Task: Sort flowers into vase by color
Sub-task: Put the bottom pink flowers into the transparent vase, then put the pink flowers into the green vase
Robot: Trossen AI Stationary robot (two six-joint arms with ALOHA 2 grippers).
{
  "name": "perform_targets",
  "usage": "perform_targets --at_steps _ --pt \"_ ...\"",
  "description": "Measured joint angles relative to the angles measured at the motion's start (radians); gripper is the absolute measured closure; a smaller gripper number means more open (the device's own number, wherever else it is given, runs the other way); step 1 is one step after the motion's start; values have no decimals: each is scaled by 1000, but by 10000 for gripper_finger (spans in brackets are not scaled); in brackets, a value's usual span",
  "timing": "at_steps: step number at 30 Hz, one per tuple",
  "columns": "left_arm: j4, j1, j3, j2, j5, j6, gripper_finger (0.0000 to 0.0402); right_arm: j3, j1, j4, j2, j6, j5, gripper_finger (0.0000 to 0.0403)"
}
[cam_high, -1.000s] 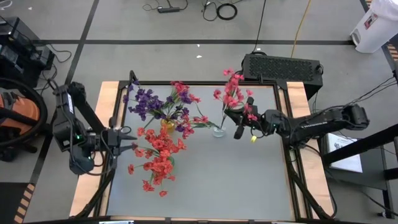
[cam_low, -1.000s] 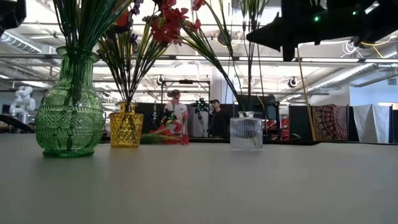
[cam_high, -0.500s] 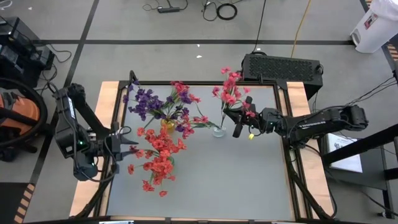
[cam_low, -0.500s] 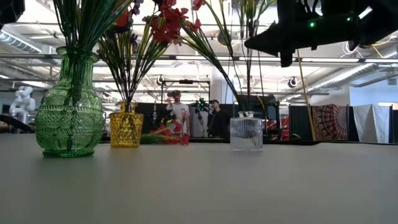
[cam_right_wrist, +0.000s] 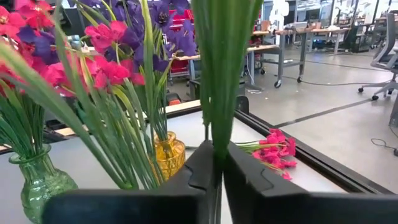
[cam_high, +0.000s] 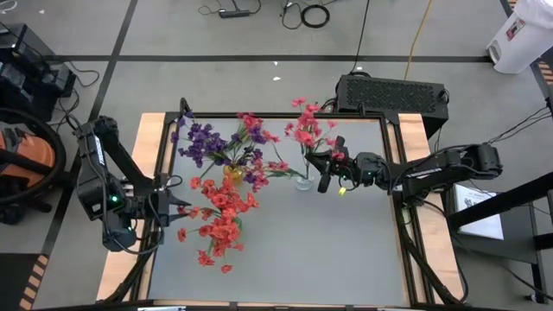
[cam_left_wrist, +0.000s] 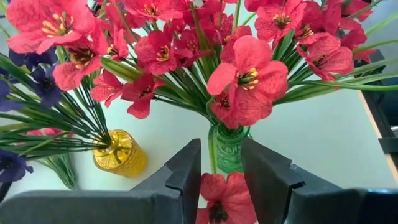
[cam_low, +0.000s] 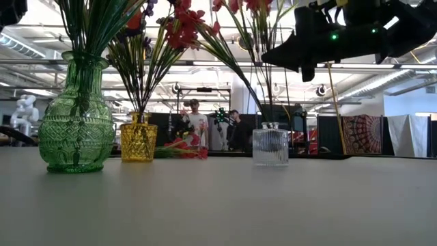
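Observation:
My right gripper (cam_high: 321,180) stands level beside the clear glass vase (cam_high: 303,182), shut on a pink-red sprig (cam_high: 304,130) whose blossoms rise above it. A green vase (cam_low: 76,123) holds a bunch of red flowers (cam_high: 220,216). The yellow vase (cam_low: 138,141) holds purple blossoms (cam_high: 203,138) and some red ones. My left gripper (cam_left_wrist: 221,180) waits open at the table's left, facing the green vase (cam_left_wrist: 229,149). A red blossom (cam_left_wrist: 217,199) shows low between its fingers; whether it touches them I cannot tell. My right gripper pinches the sprig's bundle of green stems (cam_right_wrist: 216,134) between its two fingers. The fingers come level from the table's right and lie across the stems. The sprig stands about upright, blossoms (cam_low: 247,5) on top. Its lower end is hidden by the fingers.
A loose pink-red sprig (cam_right_wrist: 273,149) lies flat by the table's dark frame. A long-stemmed sprig (cam_low: 232,61) leans out of the clear vase (cam_low: 271,147) toward the yellow one. Bare grey tabletop (cam_high: 328,250) spreads across the near half. People stand in the room beyond.
My right gripper has gone a little toward the table's left edge and down, nearer the clear vase, still shut on the sprig. The sprig's blossoms have swung toward the left. In the low view they now show at the top edge, left of the gripper.

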Motion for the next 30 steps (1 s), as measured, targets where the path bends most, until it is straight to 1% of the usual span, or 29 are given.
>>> perform_targets --at_steps 4,9,14,17,21,24,27,30 --pt "-7 0 0 0 1 -16 281 0 3 -6 -3 -10 0 336" --pt "-29 0 0 0 1 -63 281 0 11 -12 -7 -26 0 261" --pt "-114 0 0 -2 1 -173 281 0 24 -48 -7 -36 1 193" --pt "-170 0 0 -2 16 -256 281 0 39 -51 -7 -47 1 161" --pt "-219 0 0 -3 82 -326 281 0 62 -80 -22 -78 1 130" --pt "-225 0 0 -3 129 -330 281 0 77 -144 -58 -87 1 115" --pt "-228 0 0 -3 160 -331 281 0 93 -211 -110 -82 1 106" --pt "-247 0 0 -3 167 -354 281 0 114 -285 -169 -58 1 104"
